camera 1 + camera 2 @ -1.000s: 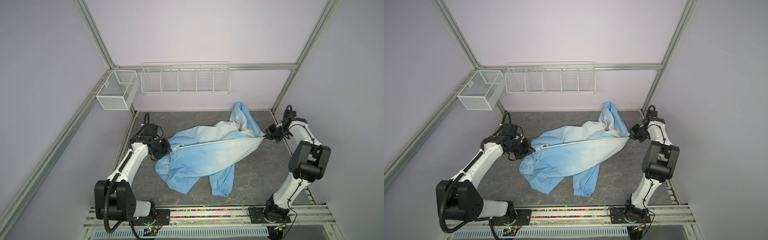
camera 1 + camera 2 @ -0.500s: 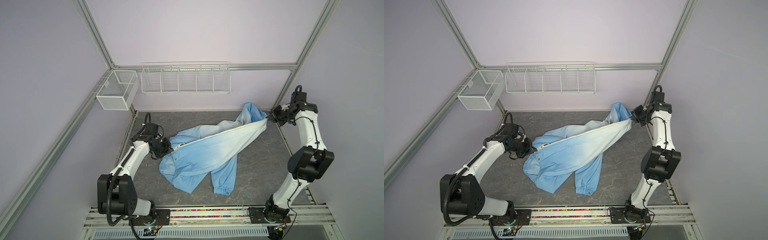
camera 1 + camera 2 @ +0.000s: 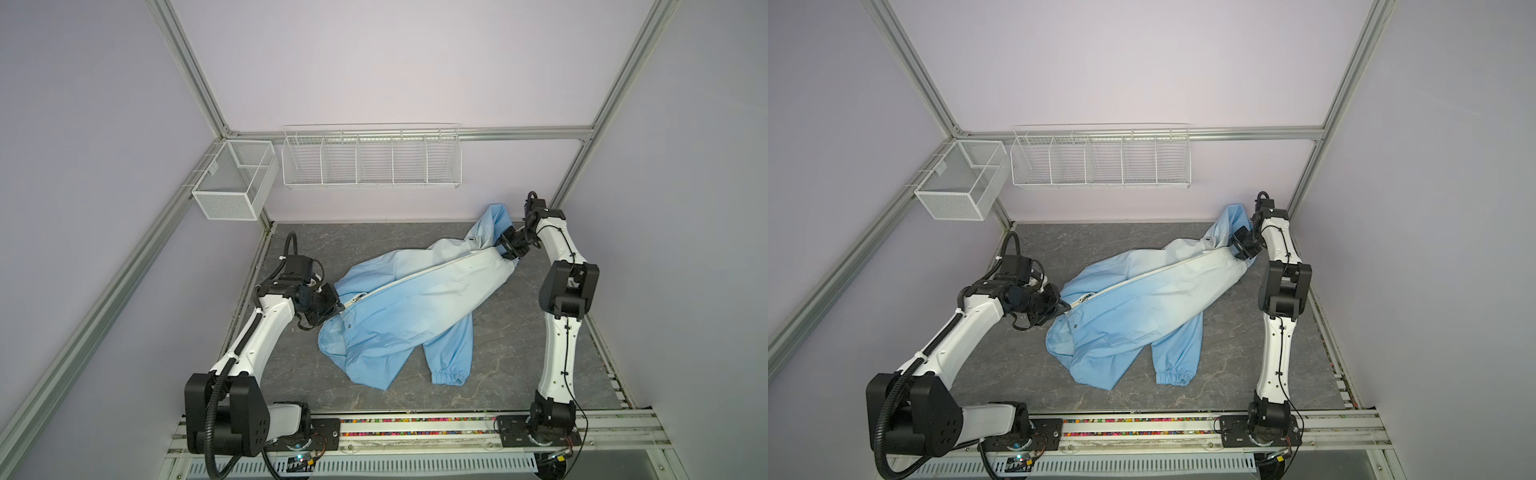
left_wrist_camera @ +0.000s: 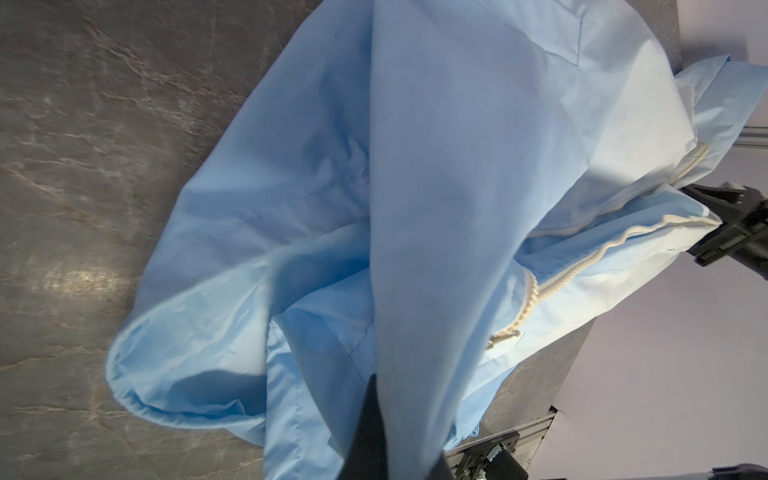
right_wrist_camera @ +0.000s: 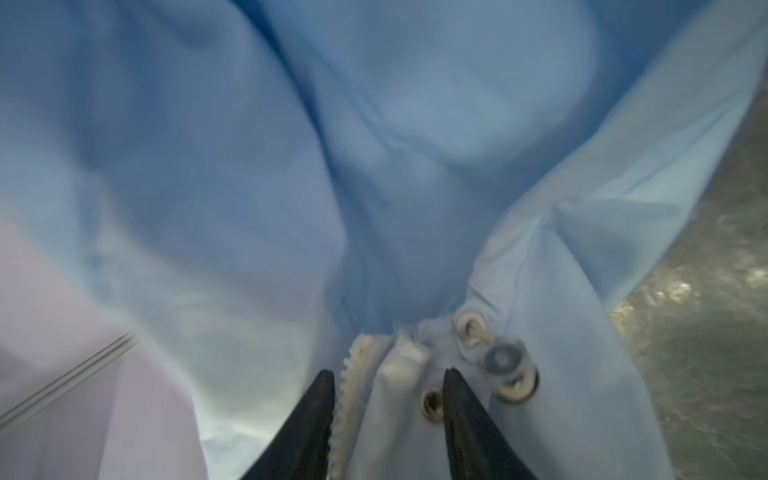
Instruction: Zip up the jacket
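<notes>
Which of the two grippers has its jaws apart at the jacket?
The right gripper: its black fingers stand apart, with the zipper of the jacket between them. The left gripper is pinched shut on the fabric.

- Grey stone-pattern table top point(image 3: 519, 332): lies beneath the left claw point(image 3: 337, 306) and the right claw point(image 3: 506, 248); bare patches show between them and beside each.
- White wire rack point(image 3: 371, 166): five compartments, fixed to the back wall, above and beyond both claws, nearer the right claw.
- White mesh box point(image 3: 226, 195): hung on the side rail, well beyond and above the left claw, on its outer side.
- Aluminium frame rail point(image 3: 519, 133): runs along the back wall, above the right claw.
- Multicoloured strip point(image 3: 415, 432): set along the front edge, well apart from both claws.
- Lilac walls point(image 3: 395, 62): enclose three sides.
</notes>
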Robot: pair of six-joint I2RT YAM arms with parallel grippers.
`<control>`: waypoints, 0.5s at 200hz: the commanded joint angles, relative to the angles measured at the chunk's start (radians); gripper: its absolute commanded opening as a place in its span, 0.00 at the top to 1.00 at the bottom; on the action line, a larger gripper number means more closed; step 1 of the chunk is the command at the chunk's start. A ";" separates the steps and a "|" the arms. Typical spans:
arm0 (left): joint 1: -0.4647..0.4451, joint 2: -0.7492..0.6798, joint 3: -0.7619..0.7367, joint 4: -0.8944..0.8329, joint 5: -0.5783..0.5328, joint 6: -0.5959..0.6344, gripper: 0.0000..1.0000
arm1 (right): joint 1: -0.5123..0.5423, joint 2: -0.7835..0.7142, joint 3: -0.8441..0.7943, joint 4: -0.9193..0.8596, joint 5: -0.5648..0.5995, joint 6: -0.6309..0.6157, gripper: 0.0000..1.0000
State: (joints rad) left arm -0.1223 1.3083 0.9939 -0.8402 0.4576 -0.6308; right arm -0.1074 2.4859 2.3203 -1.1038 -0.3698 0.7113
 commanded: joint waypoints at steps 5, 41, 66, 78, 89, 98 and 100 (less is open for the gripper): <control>0.008 -0.015 -0.021 -0.024 0.017 0.016 1.00 | 0.008 -0.021 0.023 -0.068 0.018 -0.046 0.46; 0.022 -0.022 -0.020 -0.028 0.021 0.019 1.00 | -0.007 -0.155 0.006 -0.047 0.119 -0.063 0.37; 0.025 -0.012 -0.013 -0.026 0.027 0.019 1.00 | 0.020 -0.245 0.002 -0.001 0.151 -0.063 0.33; 0.026 -0.007 -0.008 -0.024 0.030 0.022 1.00 | 0.047 -0.250 0.013 -0.001 0.153 -0.073 0.33; 0.026 -0.003 -0.003 -0.027 0.030 0.027 1.00 | 0.075 -0.245 0.018 -0.002 0.158 -0.085 0.35; 0.024 0.001 0.003 -0.031 0.030 0.032 1.00 | 0.098 -0.236 0.013 0.007 0.154 -0.091 0.38; 0.025 0.002 0.004 -0.032 0.030 0.033 1.00 | 0.102 -0.232 0.013 0.009 0.152 -0.091 0.38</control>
State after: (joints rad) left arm -0.1047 1.3071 0.9825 -0.8436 0.4808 -0.6270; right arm -0.0731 2.2543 2.3318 -1.1107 -0.2344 0.6498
